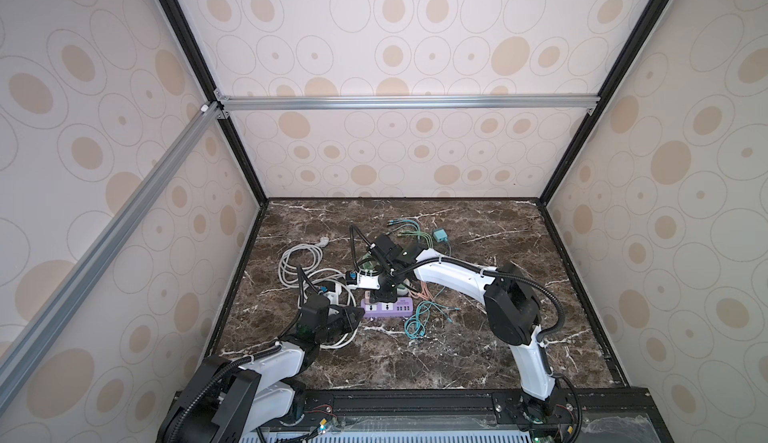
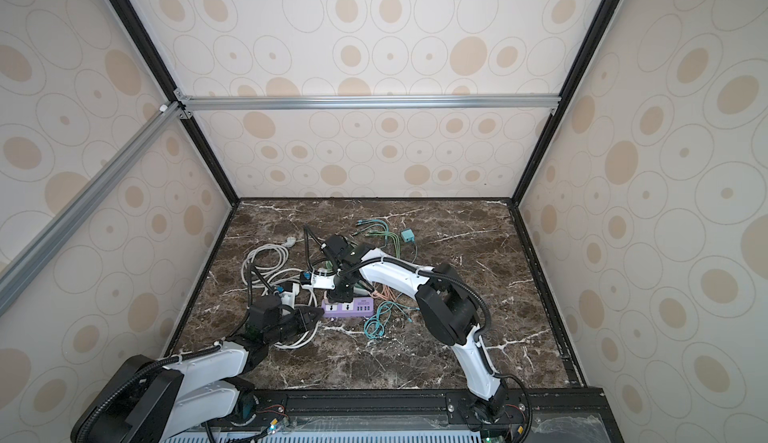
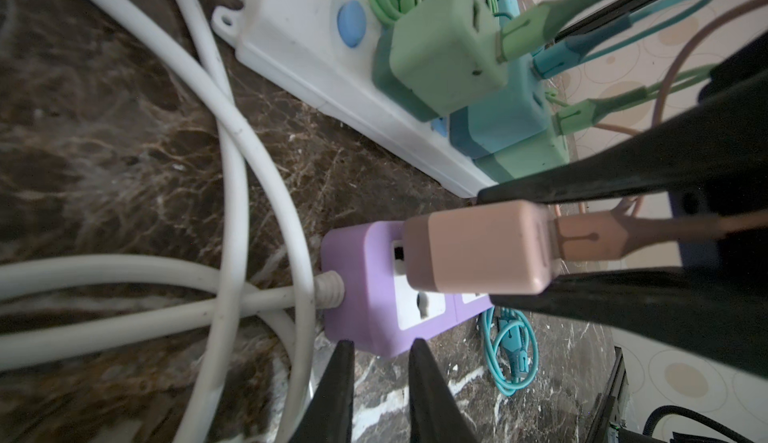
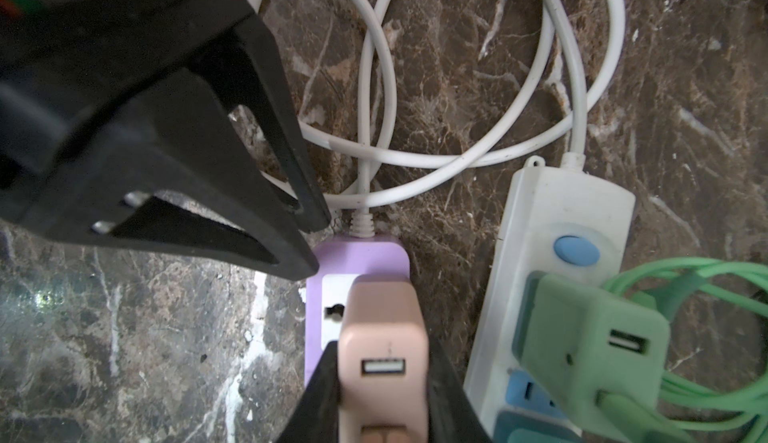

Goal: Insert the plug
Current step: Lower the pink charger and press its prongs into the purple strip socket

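My right gripper (image 4: 382,347) is shut on the pink plug (image 4: 380,308), a square adapter with a USB port on its back. It holds the plug against the socket nearest the cord end of the purple power strip (image 4: 357,258). The prongs are hidden, so I cannot tell how deep they sit. The left wrist view shows the plug (image 3: 478,249) between the black fingers (image 3: 623,170) over the strip (image 3: 357,283). My left gripper (image 3: 380,347) has its jaws a narrow gap apart with nothing between, tips at the strip's edge by the cord. Both top views show the strip (image 1: 386,308) (image 2: 349,308).
A white power strip (image 4: 552,212) with green (image 4: 590,337) and blue adapters lies right beside the purple one. White cable loops (image 3: 232,170) lie on the marble by the left gripper. A coiled teal cable (image 1: 415,324) and a teal adapter (image 1: 439,235) are nearby.
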Robot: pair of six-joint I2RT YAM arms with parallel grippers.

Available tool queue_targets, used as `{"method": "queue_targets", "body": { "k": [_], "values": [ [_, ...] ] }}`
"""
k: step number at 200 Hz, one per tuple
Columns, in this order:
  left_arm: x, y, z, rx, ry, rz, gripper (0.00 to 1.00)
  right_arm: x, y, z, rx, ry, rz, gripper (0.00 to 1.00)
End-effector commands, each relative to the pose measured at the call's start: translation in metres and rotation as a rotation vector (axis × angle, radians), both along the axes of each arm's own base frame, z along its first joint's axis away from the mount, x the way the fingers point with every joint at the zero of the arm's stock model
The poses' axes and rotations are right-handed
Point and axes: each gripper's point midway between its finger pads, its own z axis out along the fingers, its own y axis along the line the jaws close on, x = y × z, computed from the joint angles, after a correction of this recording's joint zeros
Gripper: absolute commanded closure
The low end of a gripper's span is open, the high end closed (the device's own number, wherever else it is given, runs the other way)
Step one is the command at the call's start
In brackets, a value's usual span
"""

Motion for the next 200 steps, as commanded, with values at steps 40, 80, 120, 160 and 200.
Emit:
{"method": "queue_targets", "body": {
  "k": [40, 80, 120, 160, 200],
  "values": [
    [0.011, -0.006, 0.009, -0.017, -0.023, -0.011, 0.83, -0.003, -0.008, -0.018, -0.081, -0.004, 0.021, 1.0],
    [0.011, -0.006, 0.007, -0.015, -0.02, -0.011, 0.83, -0.002, -0.009, -0.023, -0.098, -0.014, 0.025, 1.0],
    [0.011, -0.006, 0.006, -0.018, -0.017, -0.013, 0.83, -0.001, -0.011, -0.03, -0.126, -0.02, 0.024, 1.0],
    [0.011, -0.006, 0.006, -0.018, -0.016, -0.013, 0.84, -0.001, -0.015, -0.04, -0.154, -0.014, 0.019, 1.0],
    [0.011, -0.005, 0.006, -0.016, -0.019, -0.008, 0.84, -0.003, -0.02, -0.052, -0.188, -0.004, 0.014, 1.0]
  ]
}}
